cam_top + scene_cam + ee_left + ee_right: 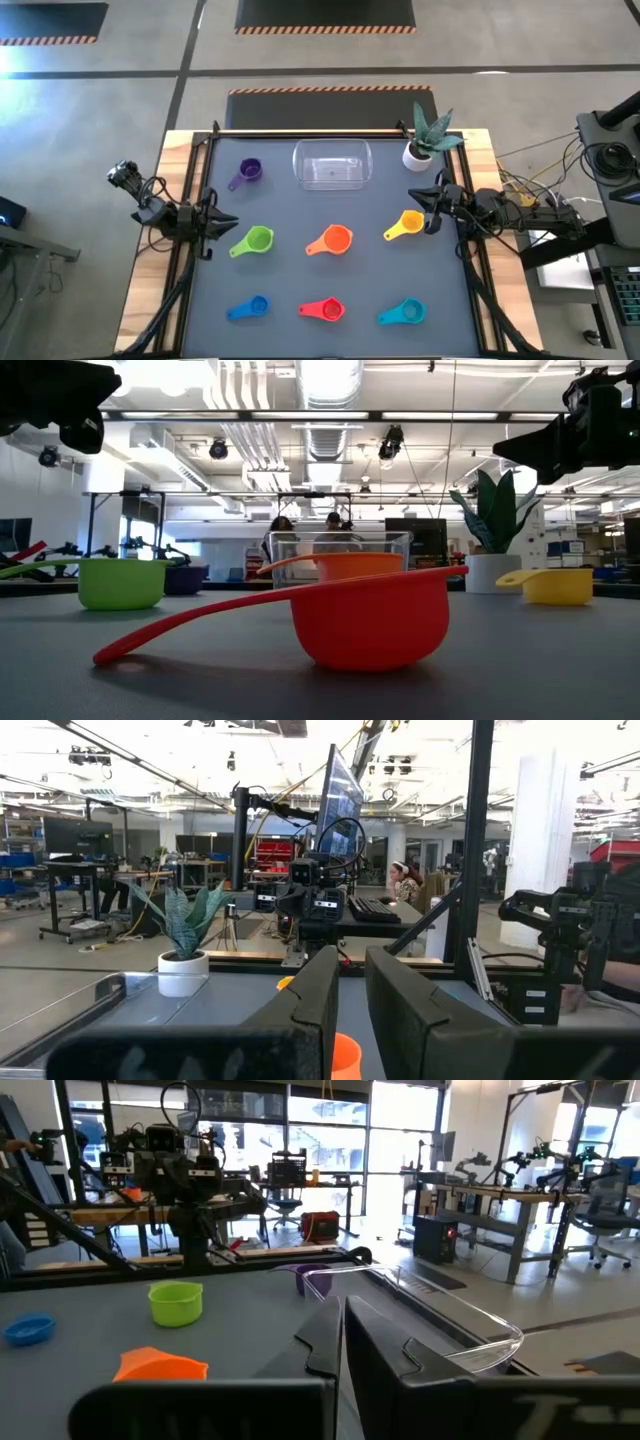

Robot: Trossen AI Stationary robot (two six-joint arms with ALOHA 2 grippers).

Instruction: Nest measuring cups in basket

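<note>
Seven measuring cups stand apart on the dark mat: purple [248, 172], green [255, 240], orange [333, 240], yellow [407, 224], blue [252, 307], red [326, 310], teal [405, 313]. Each rests on its round base. The clear basket [332, 164] sits near the far edge and holds nothing. My left gripper [218, 222] hovers at the table's left edge beside the green cup; a narrow gap shows between its fingers [352, 1010]. My right gripper [428, 206] hovers at the right edge, just beyond the yellow cup, with its fingers shut [342, 1350]. Neither touches anything.
A white plant pot [417, 155] with a spiky plant stands right of the basket at the far right corner. A black frame [330, 130] runs around the mat. In the low view the red cup [370, 620] is nearest, and people show in the room behind the basket [340, 550].
</note>
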